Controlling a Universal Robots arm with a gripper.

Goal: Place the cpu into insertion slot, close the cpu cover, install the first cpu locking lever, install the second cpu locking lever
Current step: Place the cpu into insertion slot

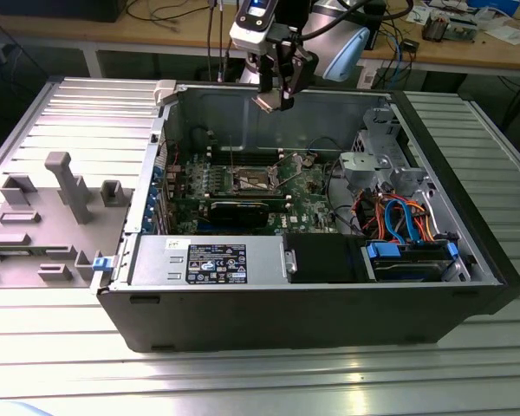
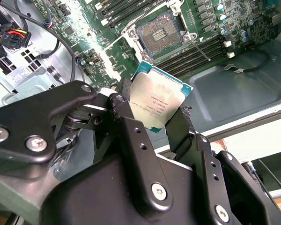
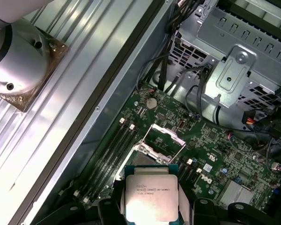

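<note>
Overhead, one end effector (image 2: 154,106) grips a single cpu (image 2: 157,99) edgewise above one open insertion slot (image 2: 158,35).

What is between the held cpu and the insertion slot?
Nothing: the stretch is bare. In the exterior view the gripper holds the cpu in open air, higher than the insertion slot.

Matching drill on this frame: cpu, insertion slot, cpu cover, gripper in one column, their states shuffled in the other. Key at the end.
1. cpu
2. insertion slot
3. cpu cover
4. gripper

A. swung open
B. shut on the cpu
C. empty, pin field exposed
D. gripped by two edges, metal top showing

Pairs: 1-D, 2-C, 3-A, 4-B
</note>
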